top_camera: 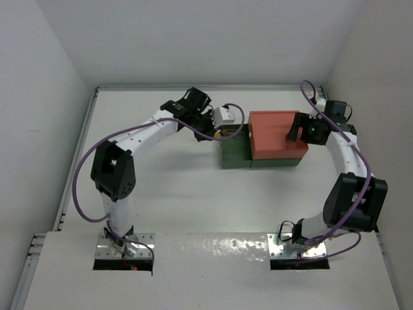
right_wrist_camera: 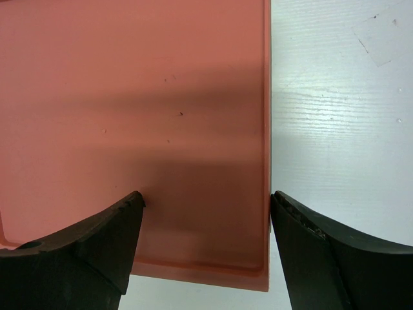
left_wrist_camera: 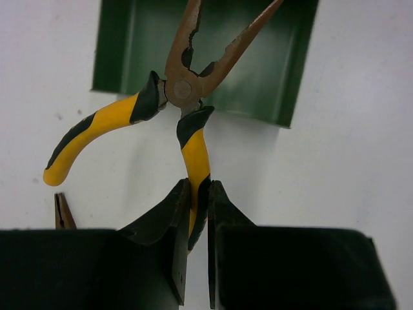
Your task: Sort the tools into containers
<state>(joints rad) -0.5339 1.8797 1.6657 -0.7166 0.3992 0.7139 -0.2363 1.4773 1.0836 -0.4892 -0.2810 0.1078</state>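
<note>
- Pliers [left_wrist_camera: 182,89], yellow-handled, are pinched by one handle in the closed left gripper [left_wrist_camera: 198,187]. The other handle is splayed out to the left over the white counter [left_wrist_camera: 361,129].
- Their spread brown jaws reach across the near edge of the green tray [left_wrist_camera: 129,51] and lie between its two side walls, with bare floor on both sides.
- A brown metal tip [left_wrist_camera: 62,210] shows at the lower left; what tool it belongs to cannot be told.
- The right gripper [right_wrist_camera: 206,197] is open wide and holds nothing. It straddles the side wall of the salmon tray [right_wrist_camera: 129,97], one finger over the bare floor and one over the counter.
- Count: one pair of pliers, three trays. The salmon tray sits on another green tray, to the right of the open green one.
</note>
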